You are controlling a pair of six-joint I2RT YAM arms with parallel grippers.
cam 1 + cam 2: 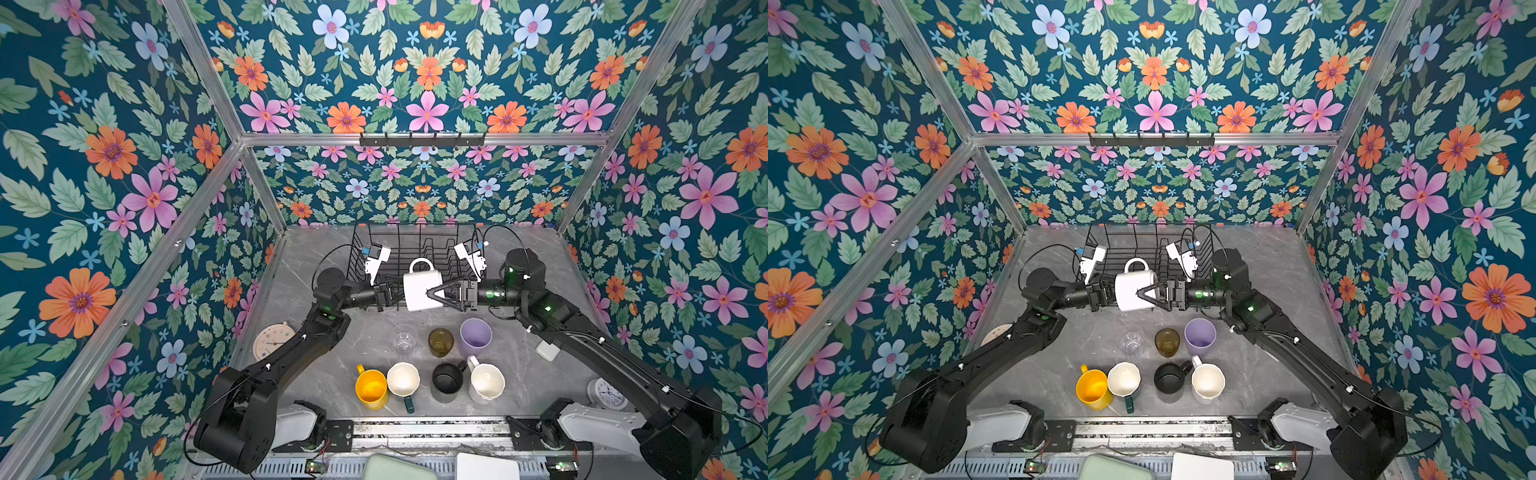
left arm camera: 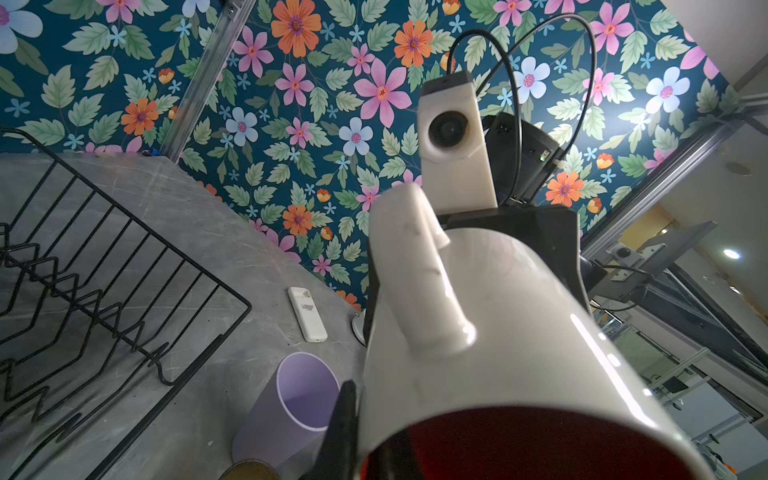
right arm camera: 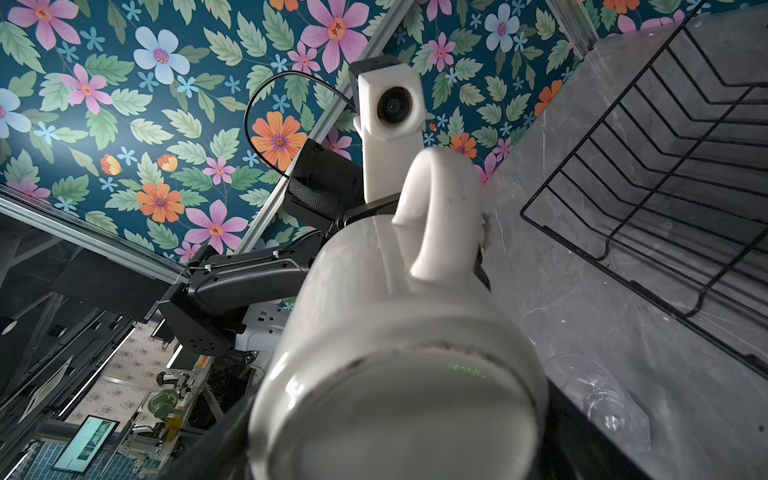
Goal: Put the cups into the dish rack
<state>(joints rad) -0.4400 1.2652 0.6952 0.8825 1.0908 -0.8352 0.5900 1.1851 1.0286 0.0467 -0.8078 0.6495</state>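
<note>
Hidden: cream clock (image 1: 272,341) is half behind the left arm (image 1: 303,345). The left gripper (image 1: 395,294) has its fingertips masked by the red-inside white mug (image 1: 417,286) in both top views. The clear glass (image 1: 404,341) is faint against the table. The right gripper (image 1: 434,295) has its lower finger under the mug, unseen.
Surface: grey marbled table (image 1: 345,353), with the black wire dish rack (image 1: 440,249) at the far end.
Room: floral walls (image 1: 124,166) on an aluminium frame (image 1: 291,139).
Mug: off the table on its side, by the rack's near edge, with its mouth leftward and its base rightward.
Left fingers: pinched on the rim wall. One black finger (image 2: 344,415) shows outside it.
Right fingers: spread wide, clasping the base end.
</note>
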